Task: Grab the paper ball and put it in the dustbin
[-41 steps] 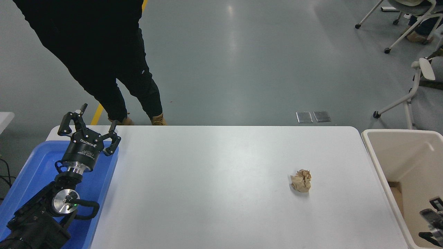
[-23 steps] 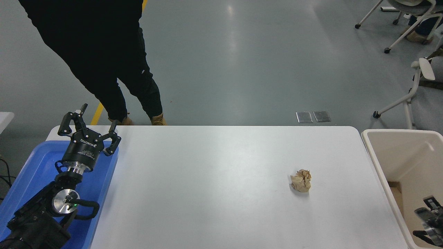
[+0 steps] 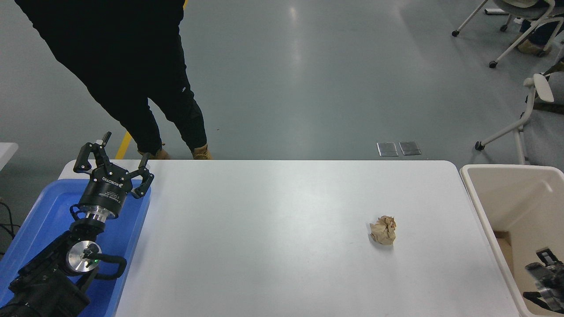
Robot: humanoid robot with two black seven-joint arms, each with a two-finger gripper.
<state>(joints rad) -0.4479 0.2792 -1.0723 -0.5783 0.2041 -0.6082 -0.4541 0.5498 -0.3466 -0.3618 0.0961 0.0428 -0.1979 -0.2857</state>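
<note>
The tan, crumpled paper ball [image 3: 383, 230] lies alone on the white table [image 3: 282, 246], right of centre. The cream-beige dustbin [image 3: 478, 193] stands against the table's right end. Only a small black part of my right gripper [image 3: 544, 278] shows at the lower right edge, low within the dustbin's outline and well to the right of the ball. My left gripper [image 3: 113, 161] is parked open at the far left, holding nothing, above the blue tray.
A blue plastic tray [image 3: 42, 215] sits at the table's left end under my left arm. A person in black clothes [image 3: 128, 75] stands at the far left corner of the table. Office chairs [image 3: 528, 110] are on the floor at the far right.
My right gripper has crept a little to the left and up at the lower right edge. The person has shifted slightly. The paper ball and left arm have not moved.
</note>
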